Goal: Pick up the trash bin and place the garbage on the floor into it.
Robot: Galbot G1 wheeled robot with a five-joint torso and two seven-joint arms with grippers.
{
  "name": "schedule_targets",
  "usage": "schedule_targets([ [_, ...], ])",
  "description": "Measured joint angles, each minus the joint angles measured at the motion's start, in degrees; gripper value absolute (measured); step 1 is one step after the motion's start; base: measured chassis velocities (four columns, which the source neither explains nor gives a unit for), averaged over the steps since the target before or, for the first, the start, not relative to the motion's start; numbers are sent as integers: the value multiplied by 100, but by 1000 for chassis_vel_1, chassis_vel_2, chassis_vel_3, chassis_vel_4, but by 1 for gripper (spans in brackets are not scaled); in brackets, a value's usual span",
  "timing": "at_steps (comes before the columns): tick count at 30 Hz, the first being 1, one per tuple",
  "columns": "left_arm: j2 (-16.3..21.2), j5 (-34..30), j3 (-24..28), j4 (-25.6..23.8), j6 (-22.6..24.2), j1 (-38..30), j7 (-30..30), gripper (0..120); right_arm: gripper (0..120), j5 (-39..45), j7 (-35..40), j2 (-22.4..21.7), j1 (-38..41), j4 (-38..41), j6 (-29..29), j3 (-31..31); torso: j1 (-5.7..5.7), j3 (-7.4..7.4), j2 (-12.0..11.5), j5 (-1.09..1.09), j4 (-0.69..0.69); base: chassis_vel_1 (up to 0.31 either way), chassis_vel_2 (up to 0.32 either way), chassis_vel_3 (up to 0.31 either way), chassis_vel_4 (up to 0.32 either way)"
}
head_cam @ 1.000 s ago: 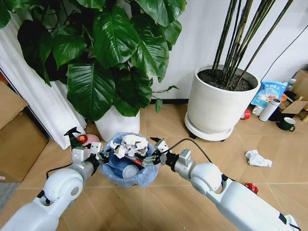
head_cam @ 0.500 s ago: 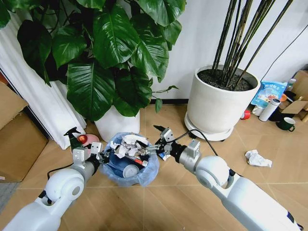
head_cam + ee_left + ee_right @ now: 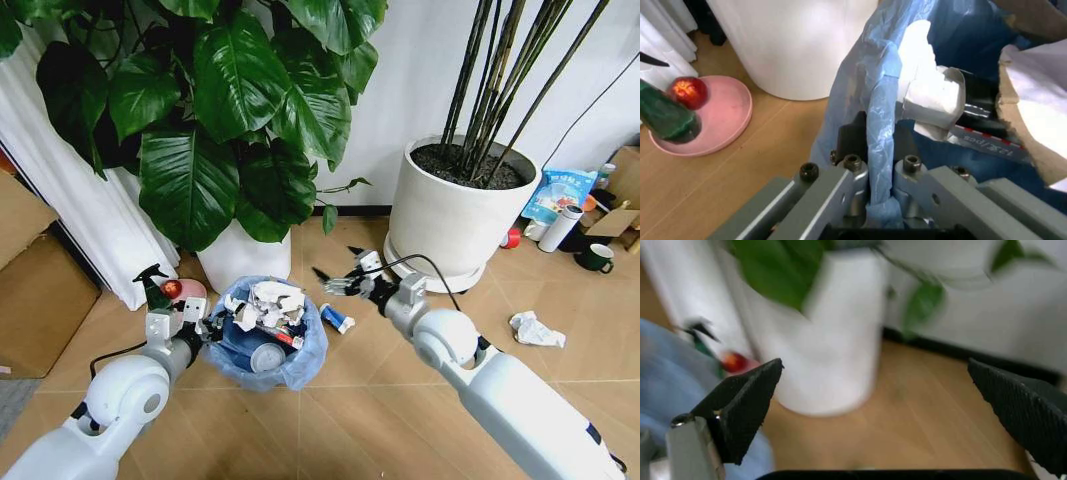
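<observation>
The trash bin (image 3: 262,340), dark and lined with a light-blue bag, stands on the floor (image 3: 360,400) in front of the leafy plant's pot. It holds crumpled white paper (image 3: 268,300) and a silvery can. My left gripper (image 3: 205,326) is shut on the bag-covered rim (image 3: 873,100), its fingers (image 3: 853,142) pinching the plastic. To the bin's right, my right gripper (image 3: 338,264) hovers open with nothing in it, its pads (image 3: 750,400) wide apart. A blue-white can (image 3: 336,318) lies on the floor beside the bin. A crumpled white tissue (image 3: 535,330) lies farther right.
Two big white plant pots (image 3: 245,255) (image 3: 450,215) stand behind. A pink plate with a red fruit (image 3: 707,120) and a green spray bottle (image 3: 152,285) sit left of the bin. Cardboard boxes (image 3: 35,285) are at the left, bottles and a mug (image 3: 598,258) at the far right.
My right gripper has drawn away from the bin's rim, forward and to the right. The blue-white can now shows on the floor beside the bin. The left gripper has kept its hold.
</observation>
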Motion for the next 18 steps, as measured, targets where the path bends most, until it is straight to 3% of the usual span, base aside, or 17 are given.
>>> schedule_targets([
  [5,5,-12,-24,-58,-1,12,-8,0,100,-246,-139,114,30,-875,137,-16,0,0,0,2,0,0,0,0,0],
  [10,34,-23,-77,-151,-4,65,-12,0,100,-599,-794,343,199,-1978,290,-119,0,0,0,2,0,0,0,0,0],
  [16,3,-20,-88,-252,-17,126,-22,0,100,-1205,-1862,1087,909,-3651,673,-357,0,0,0,1,2,0,0,0,0],
  [18,3,-20,-88,-252,-17,126,-22,0,100,-1205,-1862,1087,909,-3651,673,-357,0,0,0,1,2,0,0,0,0],
])
